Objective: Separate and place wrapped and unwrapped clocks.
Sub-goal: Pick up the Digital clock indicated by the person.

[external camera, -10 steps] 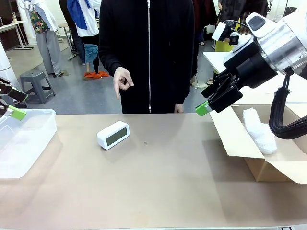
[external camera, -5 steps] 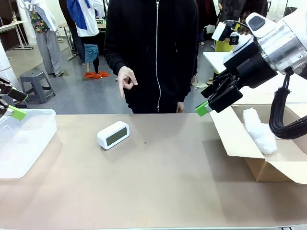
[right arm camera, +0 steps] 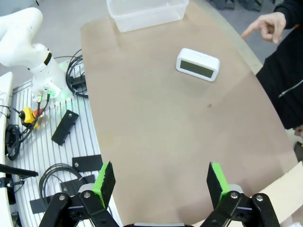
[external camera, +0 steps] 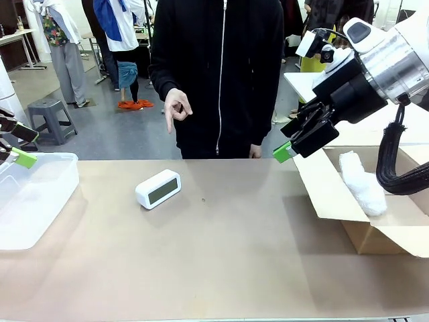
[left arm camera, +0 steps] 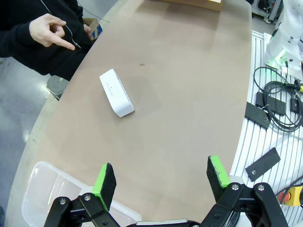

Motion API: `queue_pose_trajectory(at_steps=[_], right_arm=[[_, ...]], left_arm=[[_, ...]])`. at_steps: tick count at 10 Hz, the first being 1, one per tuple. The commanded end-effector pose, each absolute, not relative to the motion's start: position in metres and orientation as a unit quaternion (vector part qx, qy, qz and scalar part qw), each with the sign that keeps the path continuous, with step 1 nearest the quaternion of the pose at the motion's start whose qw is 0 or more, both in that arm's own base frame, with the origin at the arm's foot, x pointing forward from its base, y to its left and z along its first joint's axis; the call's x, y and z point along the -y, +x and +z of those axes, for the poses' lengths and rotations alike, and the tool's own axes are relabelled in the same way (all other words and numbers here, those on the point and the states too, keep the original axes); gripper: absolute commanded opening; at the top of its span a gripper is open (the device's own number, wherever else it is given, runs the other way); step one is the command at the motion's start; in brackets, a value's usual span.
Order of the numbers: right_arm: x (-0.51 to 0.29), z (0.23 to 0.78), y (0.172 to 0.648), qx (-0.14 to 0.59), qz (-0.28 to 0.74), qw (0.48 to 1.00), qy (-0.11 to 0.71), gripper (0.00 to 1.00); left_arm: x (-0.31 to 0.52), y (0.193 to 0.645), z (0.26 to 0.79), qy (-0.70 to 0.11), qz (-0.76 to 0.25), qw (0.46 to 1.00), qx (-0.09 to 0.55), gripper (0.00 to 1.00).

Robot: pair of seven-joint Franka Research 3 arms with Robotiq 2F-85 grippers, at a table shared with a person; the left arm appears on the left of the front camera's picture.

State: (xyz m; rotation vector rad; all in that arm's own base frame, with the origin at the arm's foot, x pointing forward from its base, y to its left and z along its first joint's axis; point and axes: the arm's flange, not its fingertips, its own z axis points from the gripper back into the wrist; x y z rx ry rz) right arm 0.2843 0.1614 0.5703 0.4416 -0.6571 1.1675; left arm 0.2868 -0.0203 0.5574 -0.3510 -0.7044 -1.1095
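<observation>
Right gripper (external camera: pixel 289 139): jaws spread wide, nothing between the green pads. It hangs in the air over the far right of the table (external camera: pixel 234 261), just above the left flap of the box (external camera: pixel 338 201). In the right wrist view it (right arm camera: pixel 160 178) looks down on bare tabletop.

Left gripper (external camera: pixel 17 142): jaws also wide apart, holding nothing. It sits at the far left edge, above the tub (external camera: pixel 37 201). In the left wrist view it (left arm camera: pixel 161 176) hangs over the tub's rim (left arm camera: pixel 45 182).

Bare clock (external camera: pixel 159 188): lies on the table left of centre, dark screen turned toward the robot's side. It is between the two grippers, well apart from both and touching neither, nearer the tub than the box. In the left wrist view the clock (left arm camera: pixel 116 92) lies well beyond the pads; in the right wrist view the clock (right arm camera: pixel 198 64) lies far ahead, between the gripper and the tub (right arm camera: pixel 147 12).

Wrapped bundle (external camera: pixel 362 182): leans inside the box, just right of and below the right gripper, not touching it.

Person's hand (external camera: pixel 175 109): raised above the far table edge, index finger out, other fingers curled, holding nothing. The clock lies below it and slightly left, apart from it. The finger shows in both wrist views too (left arm camera: pixel 49 29) (right arm camera: pixel 265 26).
</observation>
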Motion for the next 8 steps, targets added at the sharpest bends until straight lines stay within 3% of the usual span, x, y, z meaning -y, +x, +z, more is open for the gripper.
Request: queue_pose_trajectory(at_steps=[1, 4, 8], right_arm=[[-0.163, 0.57, 0.286, 0.304, 0.539, 0.759, 0.203, 1.0], [-0.163, 0.57, 0.286, 0.304, 0.539, 0.759, 0.203, 1.0], [-0.163, 0.57, 0.286, 0.304, 0.539, 0.759, 0.203, 1.0]], left_arm=[[0.019, 0.288, 0.557, -0.171, -0.52, 0.77, 0.328, 1.0], [0.02, 0.287, 0.557, -0.162, -0.513, 0.777, 0.326, 1.0], [0.117, 0.391, 0.575, -0.113, -0.59, 0.766, 0.227, 1.0]])
